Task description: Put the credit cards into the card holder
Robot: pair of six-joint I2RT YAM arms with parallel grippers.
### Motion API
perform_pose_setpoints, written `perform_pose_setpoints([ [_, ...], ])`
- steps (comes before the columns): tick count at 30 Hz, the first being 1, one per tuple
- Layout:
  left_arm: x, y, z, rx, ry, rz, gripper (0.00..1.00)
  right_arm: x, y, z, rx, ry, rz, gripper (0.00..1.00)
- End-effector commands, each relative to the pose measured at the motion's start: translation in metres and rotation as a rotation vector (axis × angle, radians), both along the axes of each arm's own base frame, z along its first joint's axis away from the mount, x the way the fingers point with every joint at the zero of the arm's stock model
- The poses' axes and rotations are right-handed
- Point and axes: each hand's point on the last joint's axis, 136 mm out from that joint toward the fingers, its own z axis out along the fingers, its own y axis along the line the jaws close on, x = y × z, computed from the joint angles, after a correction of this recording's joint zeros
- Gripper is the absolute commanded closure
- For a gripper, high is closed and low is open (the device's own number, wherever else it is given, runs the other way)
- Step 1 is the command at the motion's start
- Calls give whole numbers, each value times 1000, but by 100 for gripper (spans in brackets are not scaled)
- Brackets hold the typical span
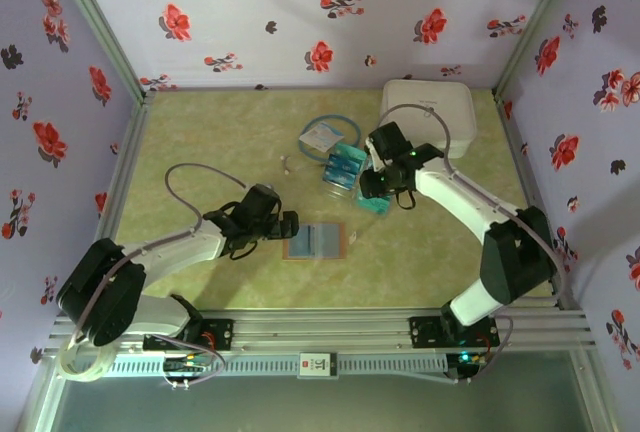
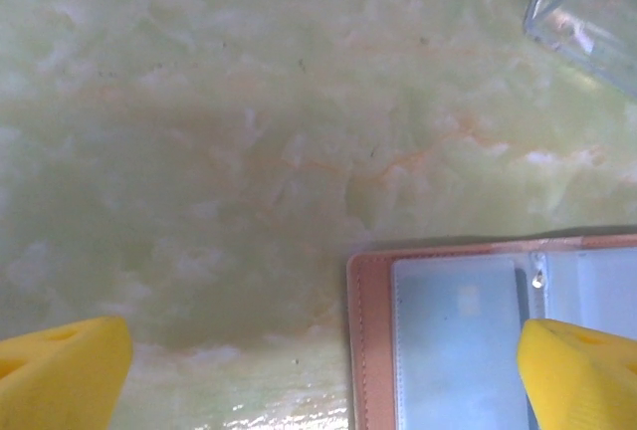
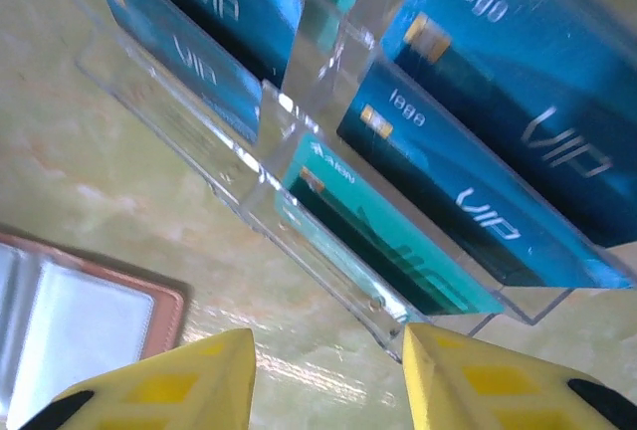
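Observation:
The card holder (image 1: 316,241) lies open on the table, brown-rimmed with clear pockets; its left page (image 2: 448,340) holds a pale blue card, and its corner (image 3: 90,316) shows in the right wrist view. The credit cards (image 1: 347,166), blue and teal, stand in a clear tiered rack. A teal card (image 3: 398,236) stands in the front row, with blue cards (image 3: 468,191) behind it. My right gripper (image 3: 328,380) is open just in front of the rack (image 3: 328,261), with bare table between its fingers. My left gripper (image 2: 318,380) is wide open, straddling the holder's left edge.
A large white case (image 1: 428,112) sits at the back right. A pale blue packet with looped tubing (image 1: 325,135) lies behind the card rack. A small pale scrap (image 1: 287,163) lies mid-table. Floral walls enclose three sides.

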Motion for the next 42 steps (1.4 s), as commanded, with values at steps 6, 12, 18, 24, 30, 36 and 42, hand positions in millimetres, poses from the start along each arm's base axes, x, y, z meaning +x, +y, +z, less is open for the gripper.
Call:
perform_pose_setpoints([
  [6, -3, -2, -1, -10, 33, -25, 0, 5, -1, -7, -63, 0, 53, 57],
  [12, -2, -1, -4, -13, 40, -15, 0, 10, -1, -17, -135, -13, 79, 57],
  [18, -3, 0, -6, -18, 42, -9, 0, 14, -2, -28, -220, -23, 104, 57],
  [24, -4, 0, -8, -28, 48, -6, 0, 21, -6, -35, -308, -52, 108, 58],
  [30, -5, 0, -10, -34, 52, -2, 0, 20, -3, -45, -344, -44, 132, 57],
  [36, -6, 1, -12, -38, 53, 2, 0, 11, 5, -55, -341, -10, 164, 58],
  [42, -6, 1, -12, -41, 53, 2, 0, 5, 8, -57, -335, 0, 171, 63],
])
